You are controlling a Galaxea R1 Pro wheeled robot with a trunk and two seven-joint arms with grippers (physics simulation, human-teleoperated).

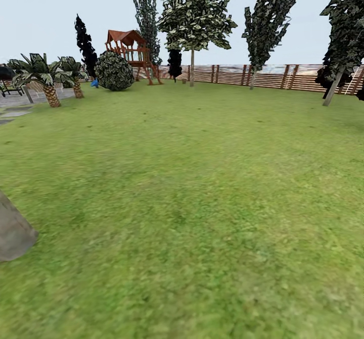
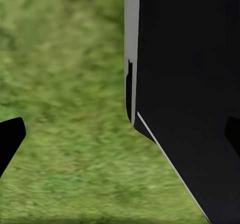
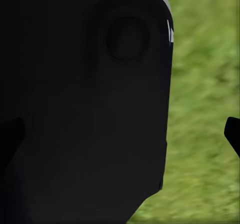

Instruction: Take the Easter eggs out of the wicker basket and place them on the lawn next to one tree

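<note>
The lawn (image 1: 192, 202) stretches ahead as flat green grass up to the garden's brown slat fence (image 1: 273, 76). The Easter eggs and the wicker basket are out of view. The base of a thick, pale grey-tan trunk (image 1: 14, 233) cuts into the head view at the near left. A tree (image 1: 192, 66) with a pale trunk and light green crown stands by the far fence. My left gripper (image 2: 120, 139) hangs open over grass, its dark fingertips (image 2: 10, 139) far apart with nothing between them. My right gripper (image 3: 120, 139) is open too, one fingertip (image 3: 233, 133) over grass.
A wooden playset (image 1: 132, 53) and a round bush (image 1: 114, 70) stand at the far left, with short palms (image 1: 48, 89) beside a paved patch (image 1: 15, 107). Dark thin trees (image 1: 265, 20) line the fence; one leans at the right (image 1: 332, 89). The robot's black body (image 2: 190, 109) crosses both wrist views.
</note>
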